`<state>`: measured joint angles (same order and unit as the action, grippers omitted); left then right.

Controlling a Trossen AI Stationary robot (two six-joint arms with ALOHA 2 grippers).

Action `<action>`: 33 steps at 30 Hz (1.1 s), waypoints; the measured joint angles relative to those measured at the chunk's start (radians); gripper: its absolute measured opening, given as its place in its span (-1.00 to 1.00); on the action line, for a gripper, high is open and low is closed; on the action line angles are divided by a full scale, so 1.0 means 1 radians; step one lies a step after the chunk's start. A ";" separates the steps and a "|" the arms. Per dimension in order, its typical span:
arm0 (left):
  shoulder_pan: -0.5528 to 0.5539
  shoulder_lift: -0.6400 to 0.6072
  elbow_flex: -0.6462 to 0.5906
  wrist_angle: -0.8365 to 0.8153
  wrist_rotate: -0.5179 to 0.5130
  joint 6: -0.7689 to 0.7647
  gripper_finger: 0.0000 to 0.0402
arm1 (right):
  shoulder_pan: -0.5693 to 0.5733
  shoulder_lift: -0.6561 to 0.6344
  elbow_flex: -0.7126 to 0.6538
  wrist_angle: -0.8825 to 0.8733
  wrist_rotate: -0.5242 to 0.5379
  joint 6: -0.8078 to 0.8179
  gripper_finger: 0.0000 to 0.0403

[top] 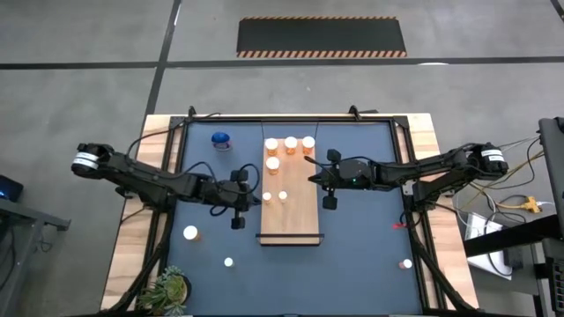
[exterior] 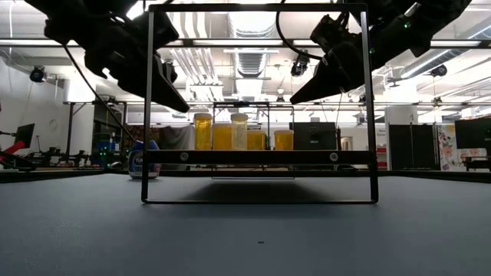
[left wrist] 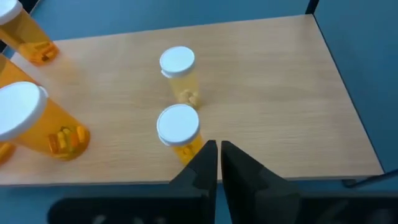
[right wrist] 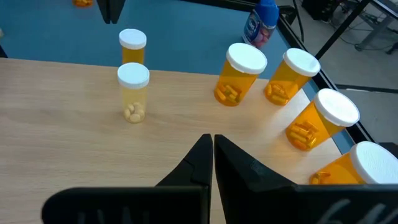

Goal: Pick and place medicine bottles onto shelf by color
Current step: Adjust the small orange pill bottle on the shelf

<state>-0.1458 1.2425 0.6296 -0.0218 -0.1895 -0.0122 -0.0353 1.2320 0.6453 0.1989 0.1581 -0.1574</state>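
Observation:
The shelf [top: 298, 216] is a light wooden board on a black frame in the middle of the table. Several orange bottles with white caps [top: 290, 143] stand at its far end. Two small ones, one orange and one pale, stand nearer the middle. A blue bottle [top: 220, 139] stands on the table at the far left. My left gripper [left wrist: 218, 151] is shut and empty above the shelf's left edge, right beside the nearer small bottle. My right gripper [right wrist: 212, 143] is shut and empty above the shelf's right part. My left gripper's shut fingers slant down from the table's left, beside the nearer small bottle's cap. I cannot tell whether the outer side of one finger [left wrist: 202, 163] touches the bottle. The bottle stands upright on the shelf.
Loose white-capped bottles stand on the blue table at the near left [top: 190, 232], near the middle [top: 228, 261] and at the near right [top: 406, 263]. A green plant [top: 167, 291] sits at the near left corner. The shelf's near half is bare wood.

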 joint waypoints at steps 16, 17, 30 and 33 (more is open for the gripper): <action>0.028 0.084 -0.002 0.066 0.004 0.023 -0.98 | 0.000 0.000 0.000 -0.003 0.000 0.003 -0.96; 0.031 0.084 -0.002 0.066 0.004 0.023 -0.98 | 0.000 0.000 0.000 -0.003 0.000 0.004 -0.96; 0.042 0.085 -0.002 0.066 0.029 0.020 -0.98 | 0.000 0.000 0.000 -0.003 0.000 0.002 -0.96; 0.042 0.079 -0.002 0.065 0.052 0.020 -0.98 | 0.000 0.000 0.000 -0.002 0.000 0.001 -0.96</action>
<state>-0.1040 1.3215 0.6281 0.0429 -0.1371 0.0074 -0.0353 1.2320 0.6449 0.1966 0.1585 -0.1562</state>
